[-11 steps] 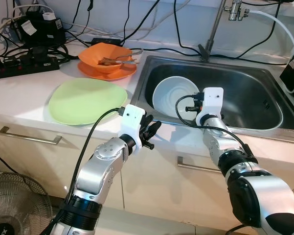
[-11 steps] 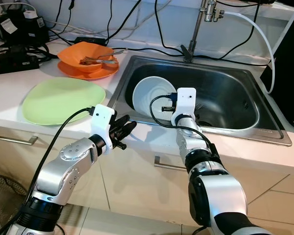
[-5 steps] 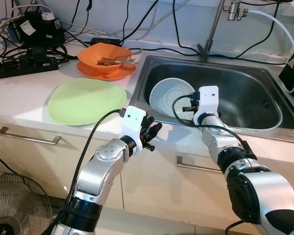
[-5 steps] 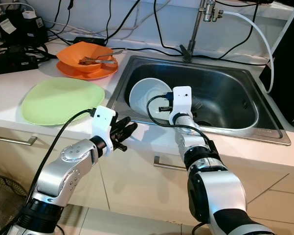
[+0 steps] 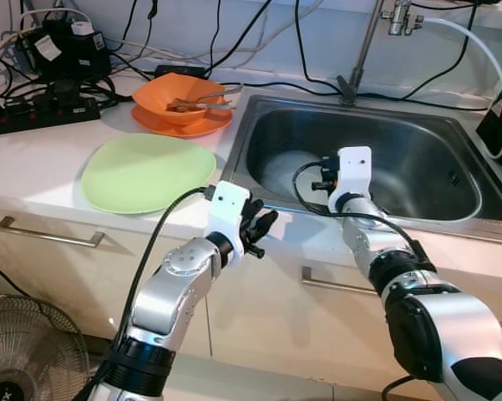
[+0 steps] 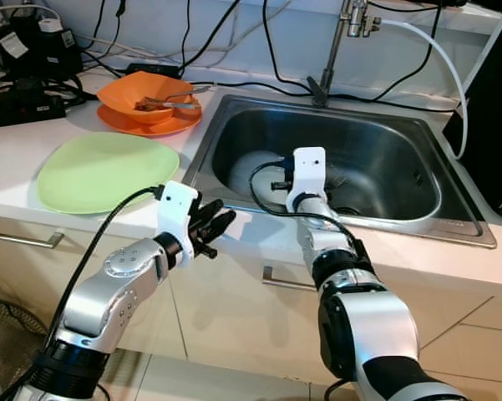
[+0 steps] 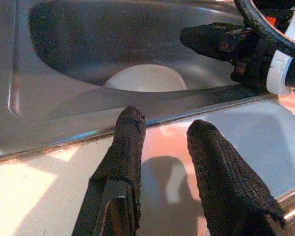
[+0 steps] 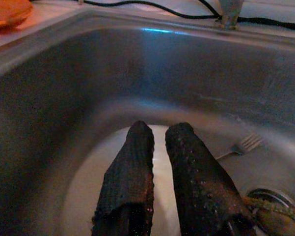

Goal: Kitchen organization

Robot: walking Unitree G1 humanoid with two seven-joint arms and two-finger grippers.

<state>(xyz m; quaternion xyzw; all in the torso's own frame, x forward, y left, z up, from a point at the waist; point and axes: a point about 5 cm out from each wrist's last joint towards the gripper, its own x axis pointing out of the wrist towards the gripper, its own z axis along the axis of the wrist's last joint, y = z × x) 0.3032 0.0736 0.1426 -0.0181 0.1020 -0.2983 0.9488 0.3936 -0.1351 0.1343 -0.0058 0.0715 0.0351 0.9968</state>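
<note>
A white plate (image 5: 284,167) lies low on the bottom of the steel sink (image 5: 451,213), blurred in the eye views. My right gripper (image 8: 159,129) hangs just above the plate (image 8: 88,187), its fingers open only a narrow slit, nothing between them. My left gripper (image 5: 263,220) hovers open over the counter's front edge by the sink's left rim, holding nothing. On the counter to the left lie a green plate (image 5: 146,171) and an orange bowl (image 5: 180,92) with cutlery in it, set on an orange plate (image 5: 184,125).
A fork (image 8: 243,143) and the drain (image 8: 267,201) lie in the sink beside the white plate. The faucet (image 5: 363,50) rises behind the sink. Power strips and cables (image 5: 42,113) crowd the back left counter. A fan (image 5: 21,351) stands on the floor at left.
The white plate, held tilted up on edge in the sink before, has dropped flat onto the sink bottom, out of my right gripper. The left arm has barely moved.
</note>
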